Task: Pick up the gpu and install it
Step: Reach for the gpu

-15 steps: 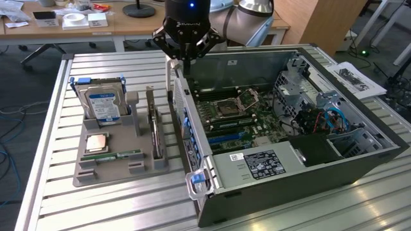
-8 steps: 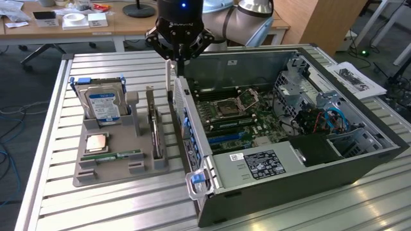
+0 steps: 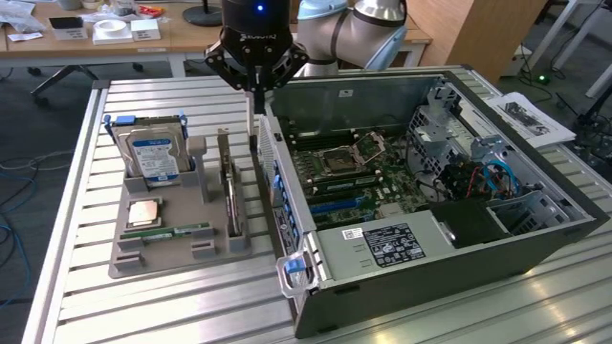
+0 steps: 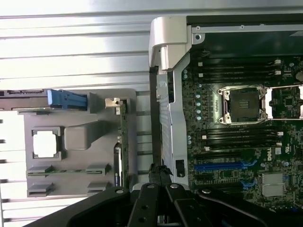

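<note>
Claw (image 3: 251, 129) shut and empty, hanging between tray (image 3: 134, 261) and case (image 3: 535, 247); gpu (image 3: 229, 188) stands edge-on in the tray. Lowered shut, it might jab the card or case rim.

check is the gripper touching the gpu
Apart. The wrist view shows the shut gripper beside the gpu, with slatted table visible between them.

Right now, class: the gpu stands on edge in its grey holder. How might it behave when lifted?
The gpu looks a thin board, so probably stiff, not floppy. Standing edge-on in the grey holder, it could tip if nudged sideways. Its slim edge probably offers little to grip.
</note>
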Controlling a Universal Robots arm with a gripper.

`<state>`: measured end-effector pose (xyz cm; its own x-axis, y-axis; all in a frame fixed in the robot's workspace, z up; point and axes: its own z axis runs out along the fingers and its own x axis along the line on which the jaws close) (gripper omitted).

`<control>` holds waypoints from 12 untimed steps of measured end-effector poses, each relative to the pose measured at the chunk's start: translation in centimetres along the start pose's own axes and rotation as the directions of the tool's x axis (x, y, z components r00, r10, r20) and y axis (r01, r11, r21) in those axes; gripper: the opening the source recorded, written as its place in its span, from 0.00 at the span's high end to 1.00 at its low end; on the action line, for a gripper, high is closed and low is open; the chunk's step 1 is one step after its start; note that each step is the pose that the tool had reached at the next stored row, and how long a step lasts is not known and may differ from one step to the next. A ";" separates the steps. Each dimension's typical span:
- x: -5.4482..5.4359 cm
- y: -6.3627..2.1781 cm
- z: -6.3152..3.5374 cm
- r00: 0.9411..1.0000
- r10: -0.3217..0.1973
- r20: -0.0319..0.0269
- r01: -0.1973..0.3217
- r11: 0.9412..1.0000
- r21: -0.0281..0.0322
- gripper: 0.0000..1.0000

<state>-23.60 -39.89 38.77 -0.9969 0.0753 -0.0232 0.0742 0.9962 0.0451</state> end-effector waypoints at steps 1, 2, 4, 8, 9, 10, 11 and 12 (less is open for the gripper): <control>0.2 -0.01 0.00 1.000 0.000 0.000 0.000 1.000 0.000 0.89; 0.3 -0.02 0.01 1.000 0.000 0.000 0.000 1.000 0.000 0.89; 0.6 -0.05 0.01 1.000 0.000 0.000 0.000 1.000 0.000 0.89; 1.3 -0.10 0.01 1.000 0.000 0.000 0.000 1.000 0.000 0.89; 1.4 -0.11 0.02 1.000 0.000 0.000 0.000 1.000 0.000 0.89; 1.6 -0.12 0.02 1.000 0.000 0.000 0.000 1.000 0.000 0.89; 1.7 -0.13 0.02 1.000 0.000 0.000 0.000 1.000 0.000 0.89; 1.8 -0.13 0.02 1.000 0.000 0.000 0.000 1.000 0.000 0.89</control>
<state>-25.37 -39.88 38.70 -0.9969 0.0753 -0.0234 0.0742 0.9962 0.0451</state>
